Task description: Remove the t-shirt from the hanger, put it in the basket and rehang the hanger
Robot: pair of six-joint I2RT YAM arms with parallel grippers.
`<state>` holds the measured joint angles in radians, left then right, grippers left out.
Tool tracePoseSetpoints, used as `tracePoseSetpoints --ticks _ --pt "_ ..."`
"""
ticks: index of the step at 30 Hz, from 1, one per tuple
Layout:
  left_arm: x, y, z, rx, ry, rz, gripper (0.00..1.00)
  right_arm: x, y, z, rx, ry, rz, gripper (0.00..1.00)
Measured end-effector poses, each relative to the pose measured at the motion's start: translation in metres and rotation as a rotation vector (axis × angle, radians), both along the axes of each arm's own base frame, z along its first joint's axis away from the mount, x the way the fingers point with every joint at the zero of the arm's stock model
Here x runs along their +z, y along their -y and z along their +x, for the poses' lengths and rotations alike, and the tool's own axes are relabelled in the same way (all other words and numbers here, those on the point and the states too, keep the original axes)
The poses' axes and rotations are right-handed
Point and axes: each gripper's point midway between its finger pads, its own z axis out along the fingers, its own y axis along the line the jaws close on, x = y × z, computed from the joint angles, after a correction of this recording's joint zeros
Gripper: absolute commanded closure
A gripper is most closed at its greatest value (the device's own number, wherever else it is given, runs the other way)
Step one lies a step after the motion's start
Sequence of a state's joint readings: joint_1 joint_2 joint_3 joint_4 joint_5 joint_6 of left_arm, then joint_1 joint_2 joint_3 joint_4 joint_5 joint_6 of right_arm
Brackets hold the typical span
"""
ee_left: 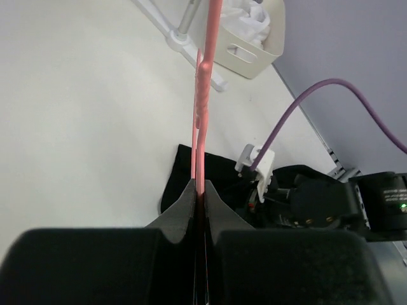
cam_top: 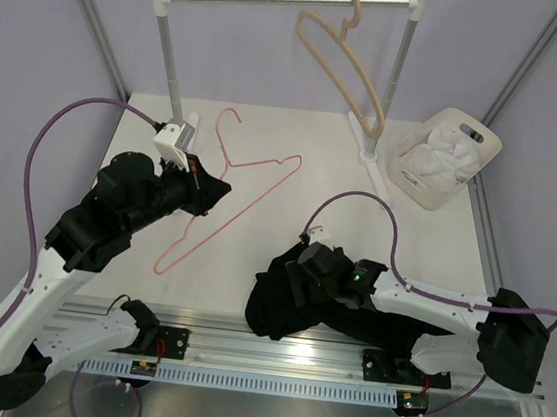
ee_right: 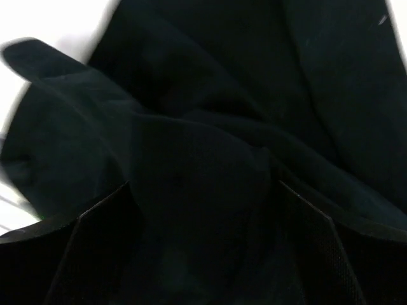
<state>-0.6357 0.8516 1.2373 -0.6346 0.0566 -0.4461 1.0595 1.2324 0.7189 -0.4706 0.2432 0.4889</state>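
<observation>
task status: t-shirt (cam_top: 272, 308) looks fully off the hanger (cam_top: 264, 162); the shirt lies on the table (cam_top: 256, 231), the hanger is held in the air
t-shirt location: bunched heap at the near table edge, under the right gripper (cam_top: 306, 277), partly over the metal rail
hanger location: held above the table left of centre, hook pointing to the far side, one shoulder pinched
left gripper (ee_left: 200, 197): fingers pressed together on the pink wire, which runs straight out between the pads
right gripper state: open, cannot tell whether it is moving; wrist view is filled with black cloth and the fingers are dark on dark
risk 1: heap overhangs the near edge, so a drag or careless release could tip it off the table
risk 2: if cloth is snagged on the right fingers, lifting the arm would carry it along
risk 3: thin wire could pivot or slip in the pinch when moved
t-shirt material: soft matte black fabric, deep limp folds
hanger material: thin, smooth pink-red wire, open triangle, small hook
background: beige wooden hanger (cam_top: 341, 60) on the rack, white basket (cam_top: 413, 179) holding white cloth (cam_top: 451, 153)
</observation>
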Motion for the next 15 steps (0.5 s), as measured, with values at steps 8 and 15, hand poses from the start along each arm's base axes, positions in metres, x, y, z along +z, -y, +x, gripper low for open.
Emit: tracePoseSetpoints --ticks 8,15 --pt "-0.008 -0.024 0.009 0.132 -0.003 0.054 1.00 -0.020 -0.011 0.019 -0.072 0.014 -0.054 1.00" --pt "0.006 -0.050 0.013 0.262 0.042 0.062 1.00 0.087 -0.030 0.102 -0.176 0.314 -0.008 1.00"
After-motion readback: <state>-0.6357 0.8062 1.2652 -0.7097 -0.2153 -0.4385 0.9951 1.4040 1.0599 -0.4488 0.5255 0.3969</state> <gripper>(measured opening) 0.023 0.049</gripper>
